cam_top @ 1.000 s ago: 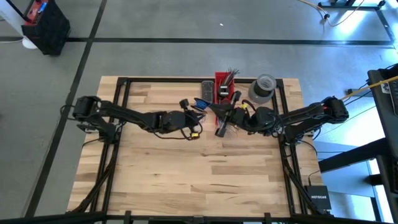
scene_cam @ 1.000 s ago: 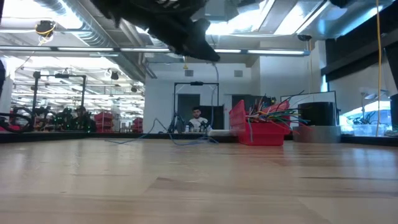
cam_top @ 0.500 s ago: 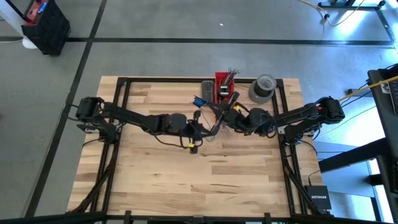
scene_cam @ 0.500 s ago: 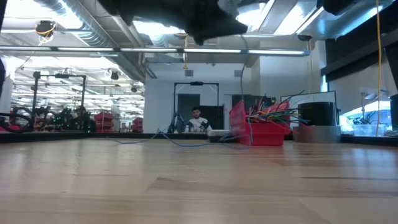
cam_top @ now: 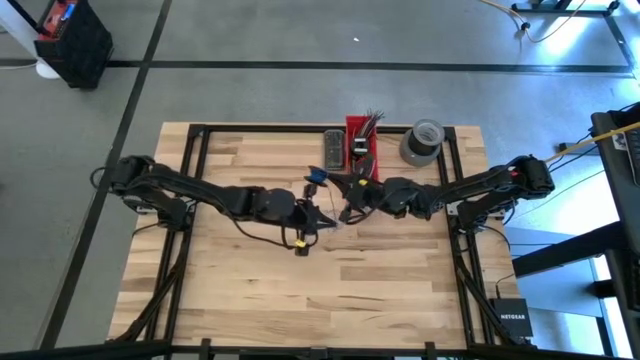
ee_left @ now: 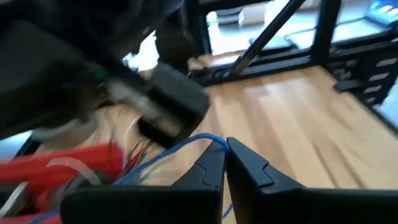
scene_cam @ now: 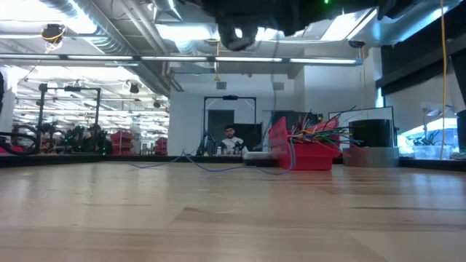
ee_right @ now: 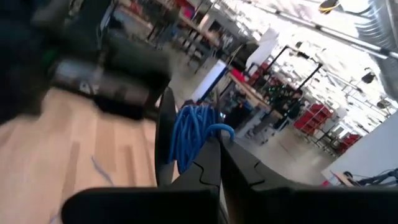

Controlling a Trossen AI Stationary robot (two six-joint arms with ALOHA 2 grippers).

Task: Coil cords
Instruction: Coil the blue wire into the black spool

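A thin blue cord runs between my two grippers above the middle of the table. Part of it is wound into a blue coil, and its slack end lies on the table near the red bin. My left gripper is shut on a bend of the cord. My right gripper is shut on a loop beside the coil. In the high view the two grippers nearly meet, with a bit of blue cord just beyond them. My left gripper pinches a bend of the blue cord between its two fingertips, coming in a little below level from the table's left. From the bend the strands trail away toward the red bin. My right gripper pinches a small loop of the cord at its fingertips, level, from the table's right. The wound coil hangs right beside the fingers, clear of the table.
A red bin holding short multicoloured wire ends stands at the far middle, with a grey tape roll to its right. Bare wood fills the near half of the table. A person sits in the room beyond.
My left gripper has risen, tipped up and moved toward the table's right and near edge. My right gripper has sunk, rolled and come toward the left one, so the two now nearly meet. Both stay shut on the blue cord.
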